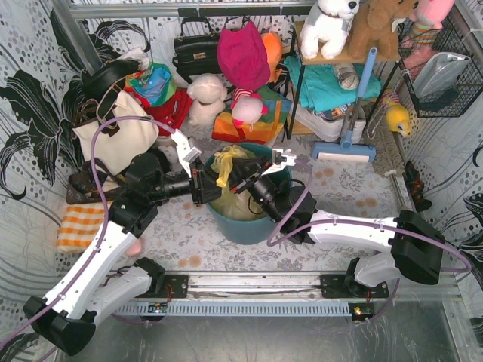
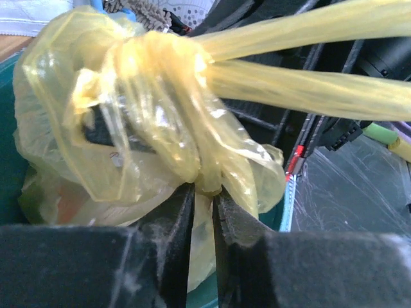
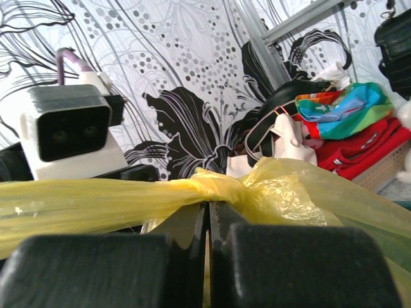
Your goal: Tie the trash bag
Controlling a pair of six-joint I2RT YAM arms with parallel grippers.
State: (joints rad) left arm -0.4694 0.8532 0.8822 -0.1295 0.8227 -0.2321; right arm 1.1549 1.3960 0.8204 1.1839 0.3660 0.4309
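Note:
The yellow-green trash bag [image 1: 229, 167] sits in the round teal bin [image 1: 249, 225] at the table's middle, its top gathered into a twisted knot [image 2: 160, 90]. My left gripper [image 1: 202, 185] is at the bag's left side, slightly open around a fold of the bag just below the knot [image 2: 204, 192]. Two taut strands [image 2: 302, 58] run from the knot toward the upper right in the left wrist view. My right gripper [image 1: 238, 183] is over the bin from the right, shut on the bag [image 3: 207, 206] right under a twisted bunch [image 3: 221, 185]. White-and-red paper shows faintly through the plastic [image 2: 70, 208].
Behind the bin are a white tote bag [image 1: 117, 139], a black handbag [image 1: 198, 49], stuffed toys [image 1: 241, 68], a shelf with folded cloth [image 1: 332, 79] and a blue floor brush [image 1: 346, 147]. An orange checked cloth [image 1: 79, 226] lies at the left. The left wrist camera [image 3: 64, 128] is close to my right gripper.

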